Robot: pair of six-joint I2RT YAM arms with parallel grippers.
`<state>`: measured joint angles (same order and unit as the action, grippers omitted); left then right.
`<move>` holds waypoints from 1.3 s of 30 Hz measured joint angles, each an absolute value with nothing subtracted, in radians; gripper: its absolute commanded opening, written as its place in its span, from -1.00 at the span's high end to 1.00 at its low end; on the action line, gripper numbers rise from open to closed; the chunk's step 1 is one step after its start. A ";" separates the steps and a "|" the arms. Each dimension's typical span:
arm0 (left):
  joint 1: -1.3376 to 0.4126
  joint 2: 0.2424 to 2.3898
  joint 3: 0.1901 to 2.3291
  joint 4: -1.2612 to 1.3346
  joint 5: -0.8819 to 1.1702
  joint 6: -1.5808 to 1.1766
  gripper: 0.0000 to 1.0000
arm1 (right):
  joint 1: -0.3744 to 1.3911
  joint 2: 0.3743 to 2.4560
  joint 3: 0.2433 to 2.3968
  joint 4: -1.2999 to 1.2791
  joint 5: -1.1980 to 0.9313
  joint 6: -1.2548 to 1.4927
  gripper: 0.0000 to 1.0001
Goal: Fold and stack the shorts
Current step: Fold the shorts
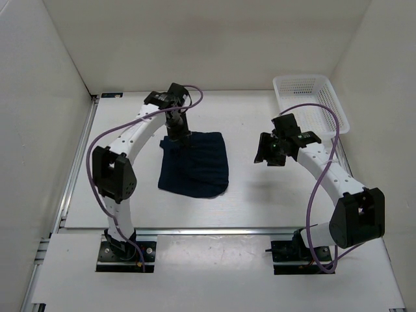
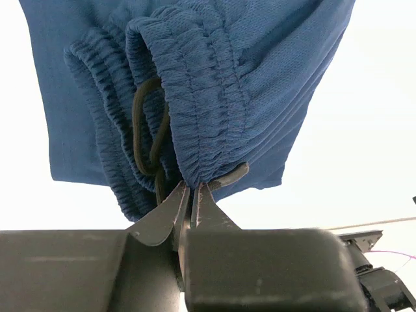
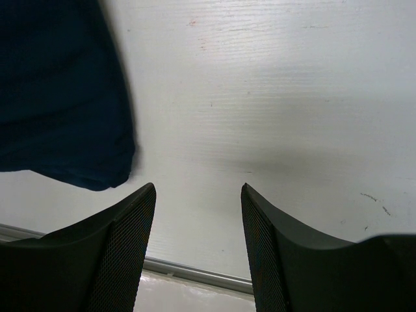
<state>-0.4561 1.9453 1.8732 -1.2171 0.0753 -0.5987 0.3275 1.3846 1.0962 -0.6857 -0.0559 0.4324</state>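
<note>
Folding step, we judge: our left gripper (image 2: pixel 191 192) pinches the waistband (image 2: pixel 195 97) at the far edge of the shorts (image 1: pixel 195 166), left of centre on the table (image 1: pixel 260 201). Right gripper (image 3: pixel 198 195) hangs wide, empty. Next, we'd let go of that edge.

The gripper (image 3: pixel 198 190) hangs with its fingers spread wide over the white table (image 3: pixel 279 97). Dark shorts (image 3: pixel 58 97) fill the upper left. A metal rail (image 3: pixel 195 272) edges the table.

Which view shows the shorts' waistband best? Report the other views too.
Left wrist: the gathered waistband and drawstring fill the frame, pinched in the left pincer. Top external: too small to make out; right wrist: only plain cloth.
</note>
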 measured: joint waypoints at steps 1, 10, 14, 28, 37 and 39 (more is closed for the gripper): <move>-0.450 1.922 1.853 -1.212 0.071 -0.601 0.79 | 0.327 1.385 1.096 -0.685 -0.056 0.432 -0.21; -0.396 1.969 1.681 -1.179 0.000 -0.628 -1.00 | 0.327 1.383 1.095 -0.686 -0.062 0.429 -0.21; -0.339 1.978 1.602 -1.163 -0.027 -0.629 -1.00 | 0.327 1.373 1.079 -0.690 -0.062 0.429 -0.21; -0.319 1.983 1.512 -1.034 0.091 -0.570 -0.33 | 0.327 1.372 1.065 -0.693 -0.062 0.429 -0.21; -0.325 2.004 1.512 -1.019 0.117 -0.556 0.42 | 0.327 1.365 1.065 -0.693 -0.062 0.429 -0.21; -0.324 2.005 1.514 -1.020 0.119 -0.546 0.12 | 0.327 1.365 1.065 -0.693 -0.062 0.429 -0.21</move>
<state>-0.3244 2.0052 1.5143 -1.0199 0.1188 -0.5461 0.3275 1.3655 1.0649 -0.6930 -0.0624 0.4286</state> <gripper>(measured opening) 0.337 0.603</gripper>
